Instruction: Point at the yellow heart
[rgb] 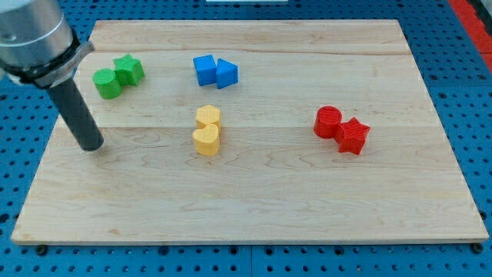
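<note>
The yellow heart (205, 141) lies near the middle of the wooden board (254, 200), touching another yellow block (207, 117) just above it. My tip (91, 145) rests on the board at the view's left, well to the left of the yellow heart and about level with it. The dark rod rises from the tip toward the view's top left.
A green cylinder (107, 83) and a green star (129, 70) sit at the top left, above my tip. A blue cube (205, 70) and a blue wedge (227, 73) sit at top centre. A red cylinder (328, 121) and a red star (354, 136) sit at the right.
</note>
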`<state>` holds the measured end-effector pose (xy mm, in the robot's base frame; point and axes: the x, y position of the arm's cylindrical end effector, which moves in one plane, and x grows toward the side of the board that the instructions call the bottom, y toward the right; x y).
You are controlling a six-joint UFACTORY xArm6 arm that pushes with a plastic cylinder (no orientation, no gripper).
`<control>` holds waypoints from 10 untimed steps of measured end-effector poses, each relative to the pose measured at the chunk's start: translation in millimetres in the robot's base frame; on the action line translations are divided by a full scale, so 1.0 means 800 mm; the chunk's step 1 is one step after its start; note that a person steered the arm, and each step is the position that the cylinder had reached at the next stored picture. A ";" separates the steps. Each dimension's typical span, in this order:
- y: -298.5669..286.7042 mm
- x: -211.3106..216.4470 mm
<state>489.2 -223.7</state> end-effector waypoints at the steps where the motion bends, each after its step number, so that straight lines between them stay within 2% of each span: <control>1: 0.000 0.005; 2: 0.000 0.006; 4: 0.000 0.075; 6: 0.075 0.103; 8: 0.153 0.082; 10: 0.165 0.046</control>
<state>525.7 -91.7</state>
